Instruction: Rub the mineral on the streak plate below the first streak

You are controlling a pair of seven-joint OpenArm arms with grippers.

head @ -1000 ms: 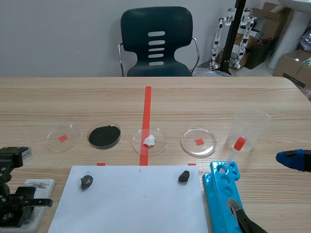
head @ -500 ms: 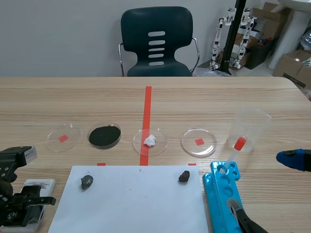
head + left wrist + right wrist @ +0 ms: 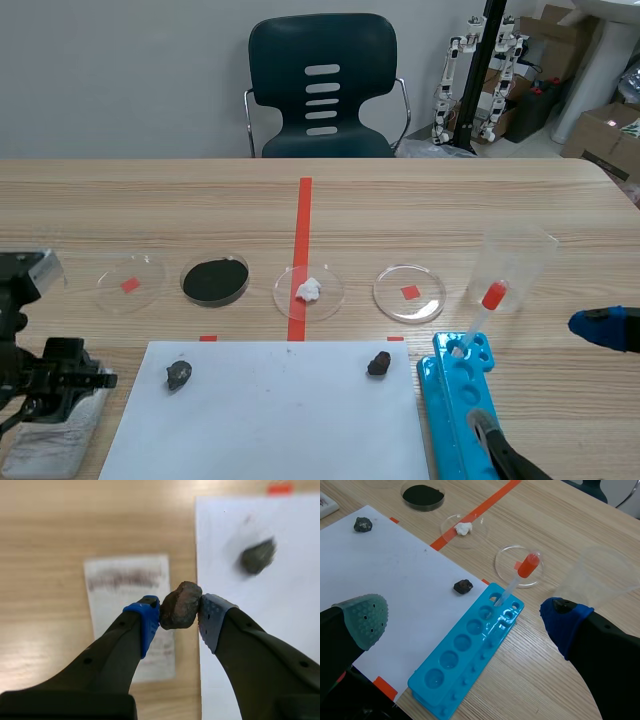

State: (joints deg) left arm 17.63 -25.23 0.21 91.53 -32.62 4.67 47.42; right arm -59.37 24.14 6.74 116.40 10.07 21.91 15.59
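Observation:
A brown-grey mineral [image 3: 181, 605] is pinched between the pads of my left gripper [image 3: 180, 612], which is shut on it. It hangs above the white streak plate [image 3: 120, 615], over the plate's edge nearest the paper. A dark smeared streak [image 3: 125, 579] crosses the plate's far end. In the scene view the left gripper [image 3: 62, 377] hovers at the table's near left, with the streak plate [image 3: 55, 435] showing under and in front of it. My right gripper [image 3: 466, 621] is open and holds nothing, above the blue tray.
A white paper sheet [image 3: 270, 415] carries two dark rocks [image 3: 178, 375] [image 3: 378, 363]. Behind it stand several petri dishes, one with black powder [image 3: 214, 280] and one with a white lump [image 3: 308, 290]. A blue well tray [image 3: 455, 405], a dropper [image 3: 482, 310] and a plastic cup [image 3: 515, 262] are at the right.
My left gripper has risen and moved away from the near edge with the mineral in it, uncovering the streak plate. The right arm has not moved.

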